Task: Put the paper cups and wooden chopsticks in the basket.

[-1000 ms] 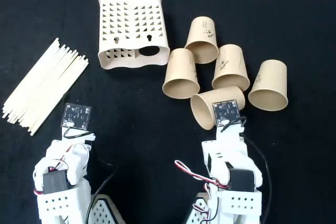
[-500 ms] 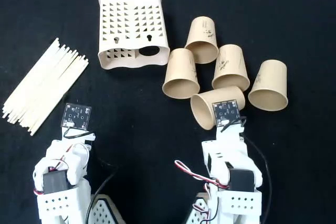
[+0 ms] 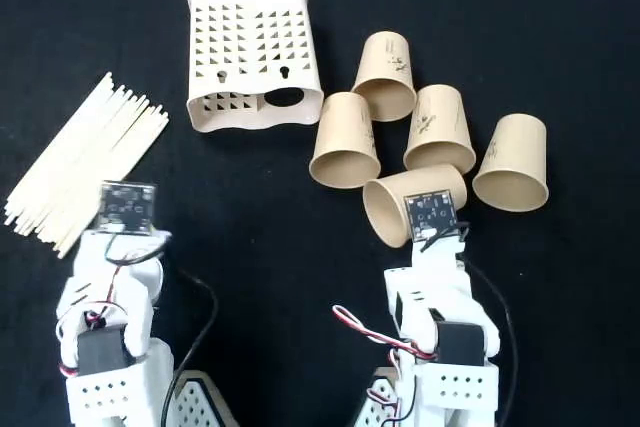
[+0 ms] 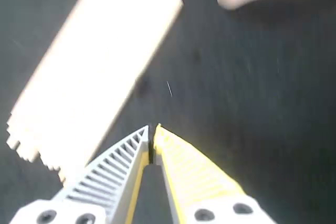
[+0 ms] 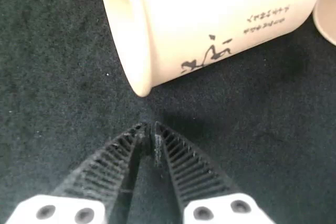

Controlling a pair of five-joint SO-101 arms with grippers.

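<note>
Cream perforated plastic basket [image 3: 252, 52] lies on its side. Five tan paper cups [image 3: 345, 142] cluster just beside it on the right arm's side, and the pale wooden chopsticks [image 3: 85, 162] lie on its other side, all outside it. Left gripper [image 4: 152, 129], jaws closed together and holding nothing, has swung away from the basket toward the chopsticks, likely the first pick. Right gripper [image 5: 148, 127], likewise closed and empty, stays at the rim of the cup nearest the arms.
</note>
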